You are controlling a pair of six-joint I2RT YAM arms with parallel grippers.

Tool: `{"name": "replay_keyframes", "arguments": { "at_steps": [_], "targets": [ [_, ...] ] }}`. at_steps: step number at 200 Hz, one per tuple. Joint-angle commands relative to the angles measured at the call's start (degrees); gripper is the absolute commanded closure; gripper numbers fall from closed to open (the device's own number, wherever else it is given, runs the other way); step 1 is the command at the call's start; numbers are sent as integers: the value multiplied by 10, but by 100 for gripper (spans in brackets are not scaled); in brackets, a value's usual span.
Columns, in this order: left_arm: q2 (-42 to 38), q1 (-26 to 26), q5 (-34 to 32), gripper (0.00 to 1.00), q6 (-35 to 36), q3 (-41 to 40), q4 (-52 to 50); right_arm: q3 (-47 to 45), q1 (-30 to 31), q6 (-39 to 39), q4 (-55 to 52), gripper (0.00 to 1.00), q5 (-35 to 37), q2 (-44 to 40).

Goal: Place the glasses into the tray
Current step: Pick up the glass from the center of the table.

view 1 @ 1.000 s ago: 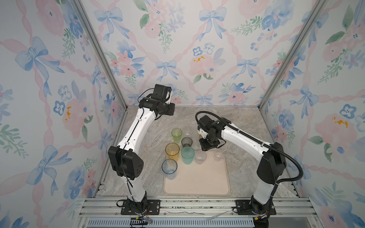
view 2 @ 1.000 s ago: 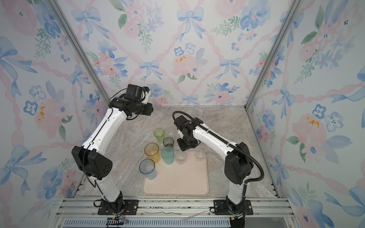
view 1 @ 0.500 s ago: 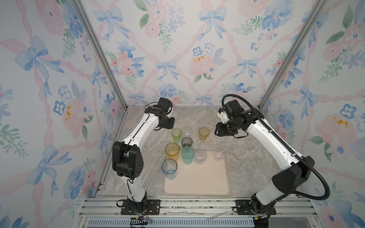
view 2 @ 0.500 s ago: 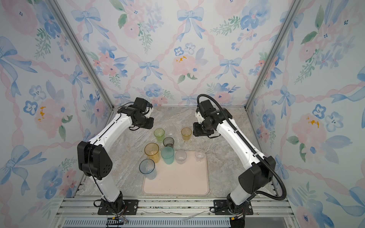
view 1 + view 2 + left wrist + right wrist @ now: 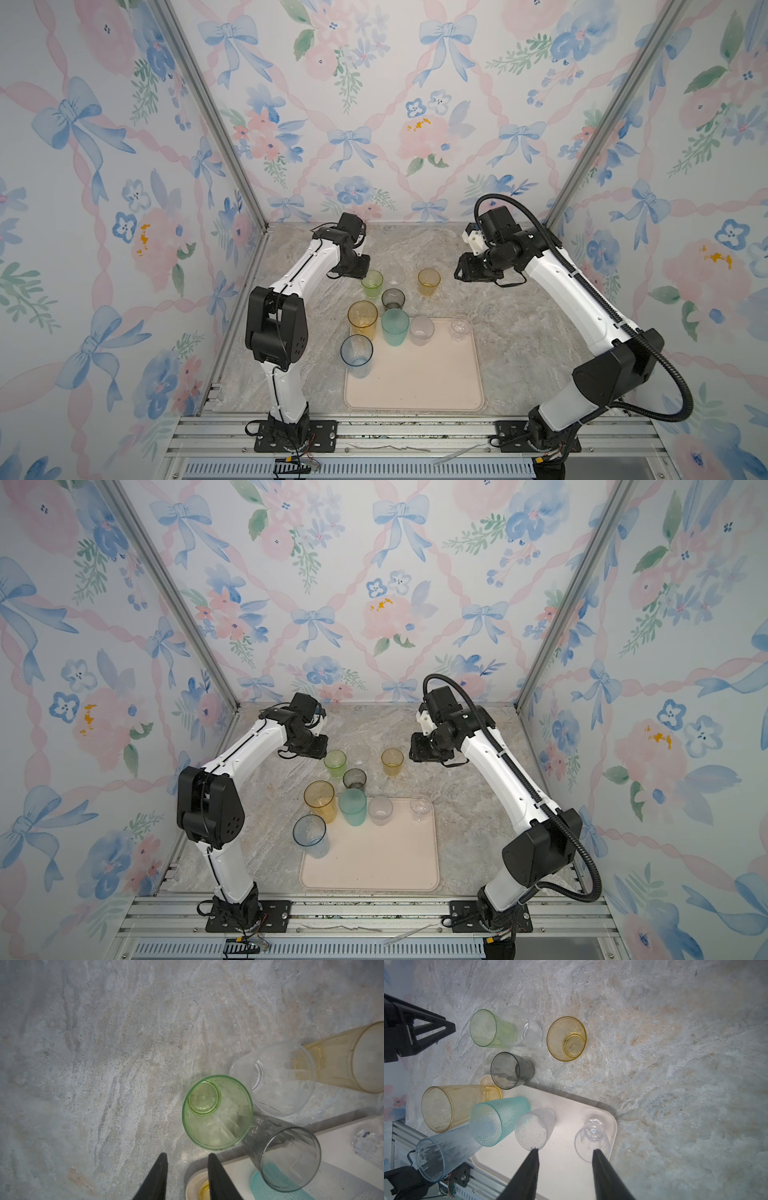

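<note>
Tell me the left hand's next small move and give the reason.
Probably ease the left hand forward onto the lime green glass: its jaws stand open and empty just short of that glass, which stands upright on the table, outside the tray.

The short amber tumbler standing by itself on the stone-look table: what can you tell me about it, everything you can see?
The short amber tumbler is translucent and looks like plastic. It is round and tapers from a wide rim to a narrower base, with a raised ring on its bottom. It stands upright, open end up, and looks empty. It rests on the grey marbled tabletop, beyond the far edge of the pale beige-pink plastic tray, not in it. Nothing but the tabletop touches it.
</note>
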Motion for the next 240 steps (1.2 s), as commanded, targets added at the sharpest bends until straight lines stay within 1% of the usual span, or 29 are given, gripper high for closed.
{"name": "replay_keyframes", "arguments": {
  "at_steps": [1, 41, 127, 143, 161, 221, 240],
  "targets": [
    [25, 2, 8, 65, -4, 25, -2, 2, -11, -3, 0, 54, -10, -3],
    [61, 2, 13, 65, -1, 43, -2, -6, -27, -4, -2, 54, -15, -8],
    [93, 2, 9, 66, 4, 55, -3, 9, -46, -10, -3, 54, -32, 11],
    [96, 2, 9, 67, 4, 58, -3, 13, -47, -11, -3, 54, -34, 15],
    [100, 2, 10, 71, 5, 59, -3, 17, -47, -12, -3, 54, -35, 16],
    [108, 2, 11, 73, 10, 56, -4, 18, -48, -13, -3, 54, -38, 32],
    [109, 2, 8, 74, 12, 57, -4, 18, -49, -13, -3, 54, -38, 31]
  ]
}}
